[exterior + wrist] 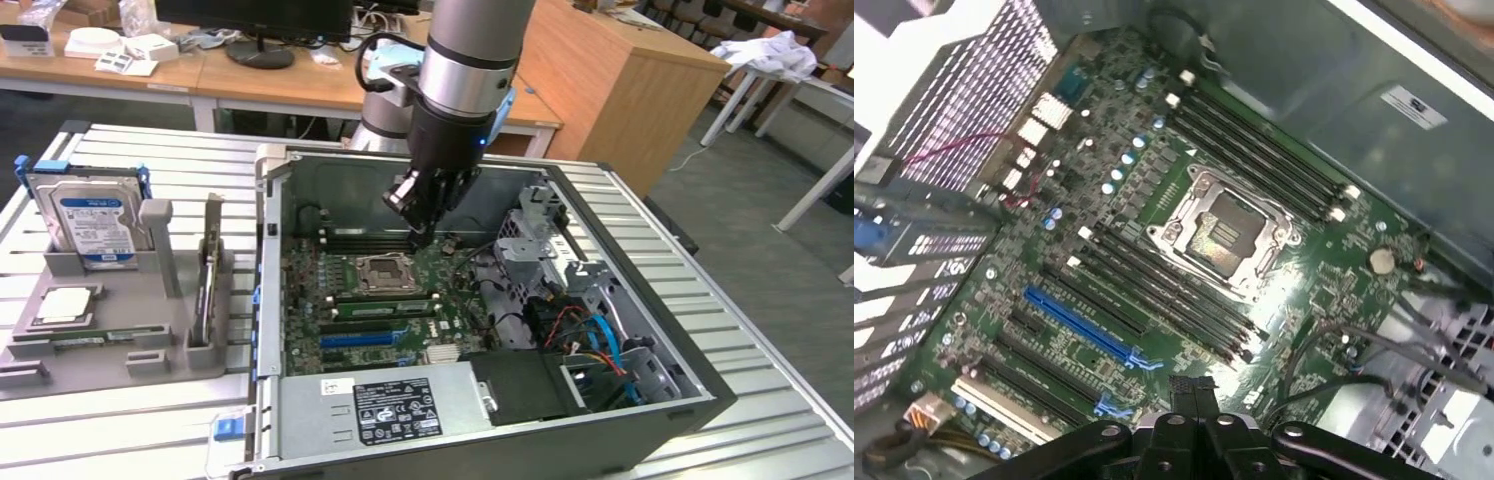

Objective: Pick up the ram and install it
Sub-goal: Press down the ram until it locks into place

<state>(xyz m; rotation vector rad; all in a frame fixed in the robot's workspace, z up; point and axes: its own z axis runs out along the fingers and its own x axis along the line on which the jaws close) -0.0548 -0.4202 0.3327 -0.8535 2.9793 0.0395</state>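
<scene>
Slatted metal table (747, 330) carries an open computer case (667, 400) lying on its side, with its interior facing up. The robot arm (461, 70) reaches down into the case from above, at the case's far wall.

Inside the case lies the green motherboard (334, 290), with a silver power supply (380, 405) along the case's near edge. Just outside the case, on the exterior view's left, sits a grey parts tray (94, 375). A hard drive (91, 215) with a blue-white label stands upright at the tray's far end.

Near the middle of the case is the empty CPU socket (383, 270), flanked by rows of long black memory slots (1264, 150).

The gripper (424, 235) hangs inside the case, well above the slots on the near side of the socket. In the wrist view its jaws are pressed together with nothing between them.

One ram (91, 341), a thin green stick, stands on edge in the tray outside the case, well apart from the gripper, and another is already in a slot on the near side of the socket.
</scene>
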